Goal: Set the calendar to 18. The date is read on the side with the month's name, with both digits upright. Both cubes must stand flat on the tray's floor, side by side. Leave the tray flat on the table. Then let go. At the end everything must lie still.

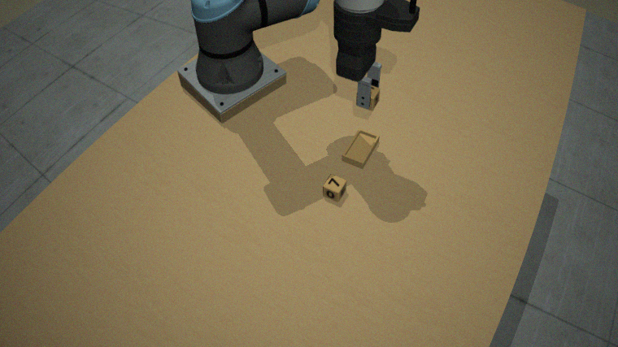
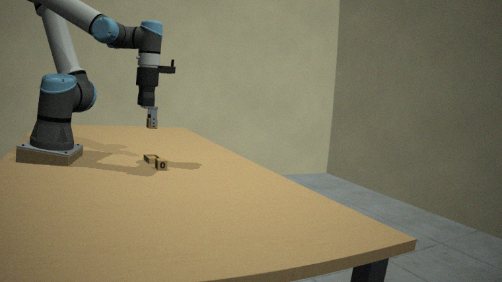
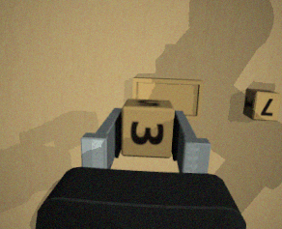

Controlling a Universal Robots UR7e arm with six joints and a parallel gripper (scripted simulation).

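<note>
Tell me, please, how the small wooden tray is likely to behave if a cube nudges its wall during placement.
The tray looks thin-walled, shallow and probably light, so it may slide across the table. Its wide flat base makes tipping unlikely. It appears stiff.

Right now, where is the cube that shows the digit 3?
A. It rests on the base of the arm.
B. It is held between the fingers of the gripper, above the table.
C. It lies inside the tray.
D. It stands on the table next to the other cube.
B: the gripper is shut on the cube, with the empty tray beyond it.
</note>
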